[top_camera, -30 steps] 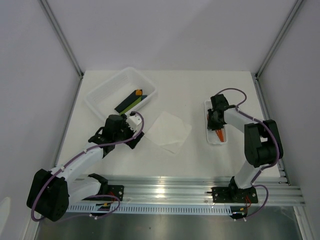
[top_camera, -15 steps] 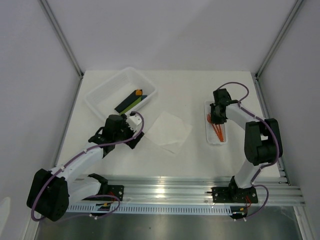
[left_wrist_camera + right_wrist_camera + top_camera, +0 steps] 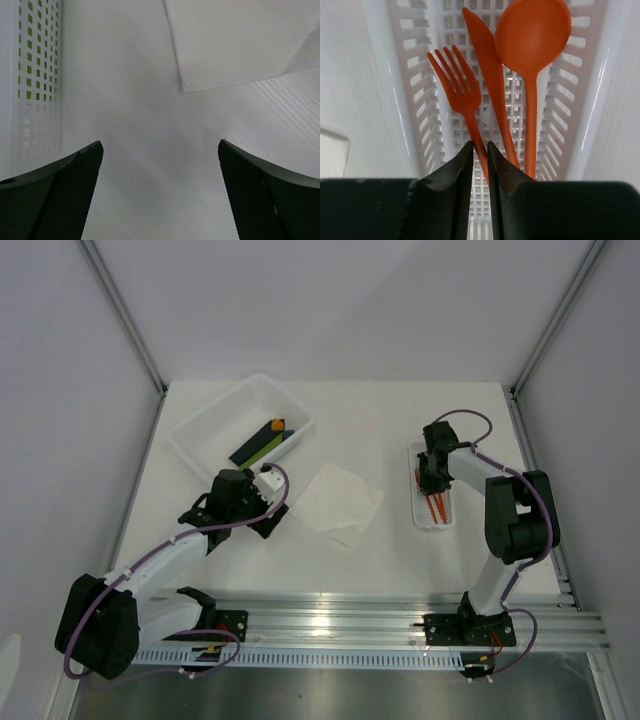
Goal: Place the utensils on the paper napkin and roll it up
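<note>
R tool (image 3: 480,152) is pinched onto the fork (image 3: 461,92) handle, fingers nearly together, over the ribbed white tray (image 3: 415,100). Fork, knife (image 3: 487,70) & spoon (image 3: 532,35) lie side by side in the tray, fork leftmost in the wrist view. Whether the fork is lifted off the ribs is hard to tell. L tool (image 3: 157,150) is spread wide, holding nothing, low over the surface (image 3: 130,100), w/ a napkin (image 3: 240,40) corner just ahead. Napkin lies flat mid-surface betw. the arms, well apart from the tray. Perforated bin (image 3: 35,75) wall is beside the L tool.
</note>
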You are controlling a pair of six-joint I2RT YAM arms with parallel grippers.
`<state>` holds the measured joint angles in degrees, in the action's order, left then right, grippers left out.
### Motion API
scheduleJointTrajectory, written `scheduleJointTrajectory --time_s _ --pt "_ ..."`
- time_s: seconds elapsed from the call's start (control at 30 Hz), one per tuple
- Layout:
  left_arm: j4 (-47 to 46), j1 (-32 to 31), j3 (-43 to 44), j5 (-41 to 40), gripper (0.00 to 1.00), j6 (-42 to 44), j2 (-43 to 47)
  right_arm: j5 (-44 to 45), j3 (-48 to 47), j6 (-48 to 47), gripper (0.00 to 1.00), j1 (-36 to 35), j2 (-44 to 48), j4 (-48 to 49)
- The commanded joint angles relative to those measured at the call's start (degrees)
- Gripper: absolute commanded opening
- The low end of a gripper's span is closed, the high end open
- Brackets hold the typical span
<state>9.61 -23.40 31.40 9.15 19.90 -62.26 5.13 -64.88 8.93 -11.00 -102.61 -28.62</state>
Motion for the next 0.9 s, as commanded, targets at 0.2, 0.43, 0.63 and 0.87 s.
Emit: scheduleJointTrajectory --time_s 0.2,0.43,0.63,0.87 --pt "-0.6 -0.2 0.8 -0.3 1.00 -0.3 0.0 2.3 0.6 -0.7 0.05 -0.2 -1.4 0.6" --pt "-0.4 -0.2 0.9 -0.5 0.99 -0.4 0.0 8.7 -3.4 -2.0 0.00 -1.8 4.9 -2.5" --pt "-0.4 -0.2 1.0 -1.1 0.99 -0.6 0.5 17.1 -10.8 4.7 0.00 -8.0 15.7 -4.5" --pt "-1.6 -0.2 0.9 -5.1 0.99 -1.0 1.5 14.1 -4.8 25.7 0.00 -29.1 11.6 8.7"
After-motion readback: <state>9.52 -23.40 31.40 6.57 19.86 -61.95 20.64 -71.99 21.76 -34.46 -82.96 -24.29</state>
